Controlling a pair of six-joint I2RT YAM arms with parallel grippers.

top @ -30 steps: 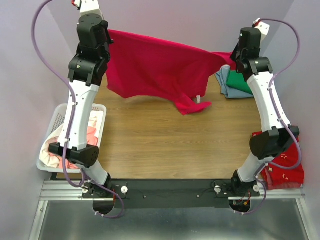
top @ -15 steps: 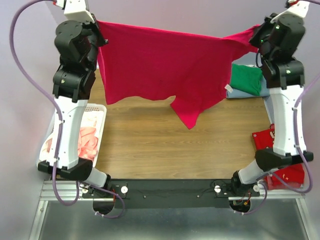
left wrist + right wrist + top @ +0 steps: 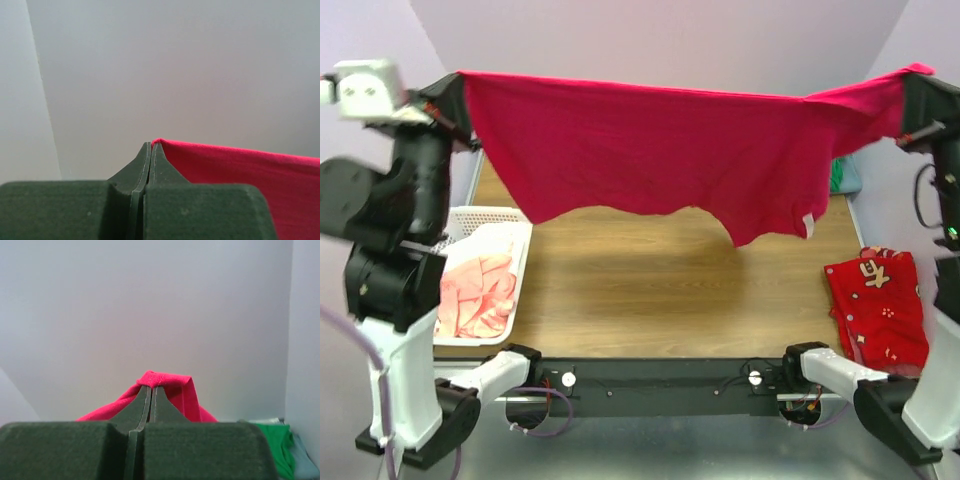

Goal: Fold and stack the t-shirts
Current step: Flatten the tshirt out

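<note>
The crimson-pink t-shirt [image 3: 650, 150] hangs spread in the air above the table [image 3: 650, 300], stretched between both arms along its upper edge. The left gripper [image 3: 151, 146] is clenched on one top corner. The right gripper [image 3: 151, 388] is clenched on the opposite corner, with cloth bunched over its tips. The fabric appears light, soft and limp: the lower edge sags unevenly, lowest toward the right arm. Hold it at corners or hems and keep the top edge taut; thin pinches may slip
</note>
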